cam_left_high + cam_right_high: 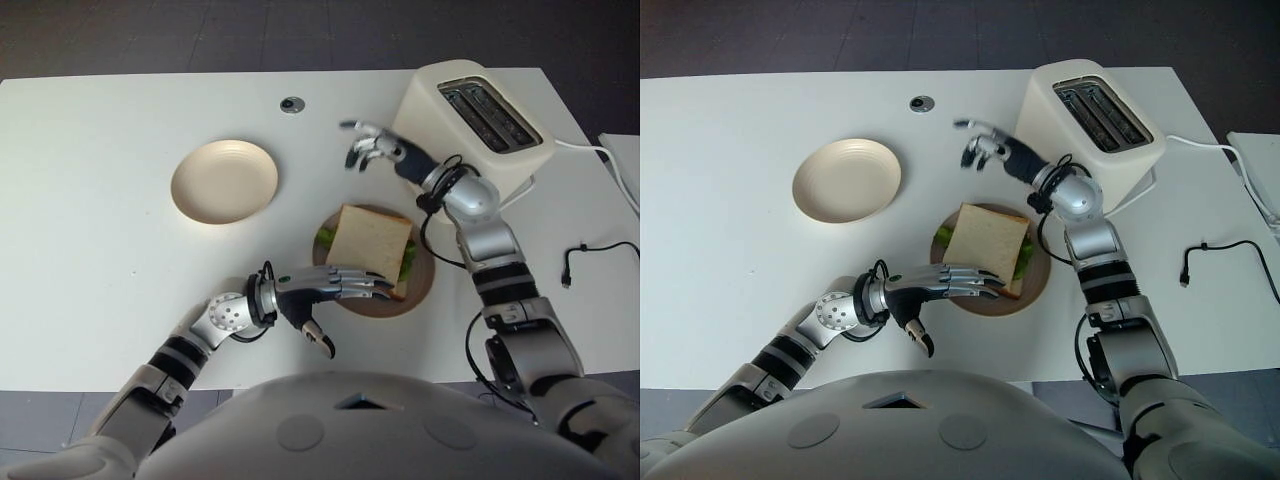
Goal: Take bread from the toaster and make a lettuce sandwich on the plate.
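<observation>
A slice of bread [373,240] lies on green lettuce [326,238] on a brown plate [418,290] near the table's middle. My left hand [330,284] hovers flat at the plate's near-left rim, fingers stretched over the bread's front edge and holding nothing. My right hand [375,146] is beyond the plate, just left of the cream toaster [480,125], fingers loosely curled and empty. The toaster's two slots look dark; I cannot tell if bread is inside.
An empty cream plate [224,181] sits at the left. A small round metal fitting [292,104] is set in the table near the far edge. A white cord [590,152] and a black cable [600,252] trail at the right.
</observation>
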You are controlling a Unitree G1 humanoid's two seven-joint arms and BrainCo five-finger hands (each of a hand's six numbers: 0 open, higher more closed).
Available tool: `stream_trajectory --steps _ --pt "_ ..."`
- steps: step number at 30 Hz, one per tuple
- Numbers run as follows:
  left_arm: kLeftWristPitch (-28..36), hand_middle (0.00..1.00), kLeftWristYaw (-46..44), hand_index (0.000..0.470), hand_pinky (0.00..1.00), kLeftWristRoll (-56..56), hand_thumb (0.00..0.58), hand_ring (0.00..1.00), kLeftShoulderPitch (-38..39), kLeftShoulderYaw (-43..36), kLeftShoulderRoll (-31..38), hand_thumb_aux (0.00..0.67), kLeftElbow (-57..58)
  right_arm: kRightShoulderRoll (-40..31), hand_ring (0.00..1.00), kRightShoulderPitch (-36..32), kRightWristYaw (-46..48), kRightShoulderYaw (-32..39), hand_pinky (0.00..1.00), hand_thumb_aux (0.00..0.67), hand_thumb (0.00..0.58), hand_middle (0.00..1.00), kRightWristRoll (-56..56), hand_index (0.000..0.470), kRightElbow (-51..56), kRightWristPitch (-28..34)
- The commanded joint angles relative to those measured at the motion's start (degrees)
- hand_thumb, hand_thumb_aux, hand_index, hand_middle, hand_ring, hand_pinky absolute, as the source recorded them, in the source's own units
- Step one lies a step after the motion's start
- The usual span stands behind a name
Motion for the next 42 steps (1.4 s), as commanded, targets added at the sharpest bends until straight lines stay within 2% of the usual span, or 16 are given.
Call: stream_trajectory --steps 1,9,10,11,12,13,14,15,20,26,31,35,38,40,41,42 --pt "4.50 0.00 -0.25 0.000 0.00 5.40 0.000 0.00 1.75 1.19 5.68 0.000 3.85 1.45 0.00 0.07 -0.30 -4.18 0.00 0.000 0.000 0.00 5.87 0.000 -2.50 -0.10" --pt "4.38 0.00 2.68 0.000 0.00 -1.46 0.000 0.00 1.10 8.43 10.45 0.000 1.50 -1.92 0.00 7.36 12.24 -8.23 0.00 0.000 0.000 0.00 21.66 0.000 -12.45 5.70" --pt "3.97 0.00 2.38 0.000 0.00 -2.58 0.000 0.00 1.44 8.49 10.99 0.000 1.09 -2.29 0.04 7.72 13.00 -8.68 0.04 0.095 0.152 0.04 22.69 0.066 -12.96 6.27" --pt "3.30 0.00 1.81 0.000 0.00 -5.44 0.000 0.00 1.81 8.49 11.43 0.000 0.00 -2.60 0.33 8.11 14.04 -9.11 0.33 0.381 0.472 0.33 23.72 0.267 -13.18 6.80" --pt "2.50 0.00 1.20 0.072 0.00 -10.02 0.164 0.00 2.01 8.36 11.61 0.102 -1.75 -2.90 1.00 8.60 15.38 -9.33 1.00 0.670 0.580 1.00 24.64 0.470 -13.21 7.08" --pt "1.72 0.19 0.44 0.348 0.19 -16.31 0.541 0.19 2.08 8.01 11.61 0.497 -4.12 -3.20 1.00 9.37 17.14 -9.31 1.00 0.670 0.580 1.00 25.37 0.470 -13.36 6.90" --pt "0.97 0.90 -0.68 0.470 0.90 -22.60 0.580 0.90 2.20 7.36 11.84 0.670 -6.45 -3.57 1.00 10.40 19.15 -9.05 1.00 0.670 0.580 1.00 26.22 0.470 -13.91 6.75" --pt "0.45 1.00 -2.55 0.470 1.00 -29.85 0.580 1.00 2.61 6.31 12.32 0.670 -9.20 -3.99 1.00 11.49 21.21 -8.70 1.00 0.670 0.580 1.00 26.99 0.470 -14.55 6.57" --pt "6.84 1.00 -23.29 0.470 1.00 -66.77 0.580 1.00 8.86 2.58 16.58 0.670 -25.95 -6.79 1.00 20.04 33.48 -5.39 1.00 0.670 0.580 1.00 30.17 0.470 -20.77 6.47" --pt "3.94 1.00 -32.40 0.470 1.00 -34.54 0.580 1.00 9.73 -3.98 13.39 0.670 -2.74 -10.98 1.00 31.31 43.45 8.64 1.00 0.670 0.580 1.00 15.24 0.470 -18.49 -3.95" --pt "3.61 1.00 -21.68 0.470 1.00 -18.73 0.580 1.00 5.38 0.20 7.25 0.670 10.12 -7.78 1.00 30.20 36.57 13.44 1.00 0.670 0.580 1.00 3.19 0.470 -9.30 -12.21" --pt "8.78 1.00 3.20 0.470 1.00 -6.63 0.580 1.00 -3.00 7.65 -1.37 0.670 19.71 -0.38 1.00 22.09 16.69 10.94 1.00 0.670 0.580 1.00 -7.19 0.470 3.63 -16.71" --pt "12.79 0.95 19.05 0.404 0.95 -0.18 0.568 0.95 -8.59 10.93 -4.63 0.575 25.57 3.21 1.00 16.18 -1.58 9.48 1.00 0.670 0.580 1.00 -15.84 0.470 13.75 -18.84" --pt "14.21 0.87 25.46 0.271 0.87 1.41 0.476 0.87 -11.16 12.39 -6.16 0.386 29.02 4.81 1.00 11.68 -13.85 8.26 1.00 0.670 0.580 1.00 -20.34 0.470 20.03 -19.34" --pt "14.11 0.83 27.66 0.181 0.83 1.96 0.360 0.83 -11.93 12.78 -6.54 0.257 30.32 5.16 1.00 9.83 -19.41 7.89 1.00 0.670 0.580 1.00 -22.50 0.470 22.19 -20.03" --pt "13.68 0.73 29.67 0.000 0.73 1.90 0.000 0.73 -12.53 13.45 -6.97 0.000 31.35 5.47 1.00 8.02 -24.45 7.58 1.00 0.670 0.580 1.00 -24.09 0.470 24.31 -21.07"
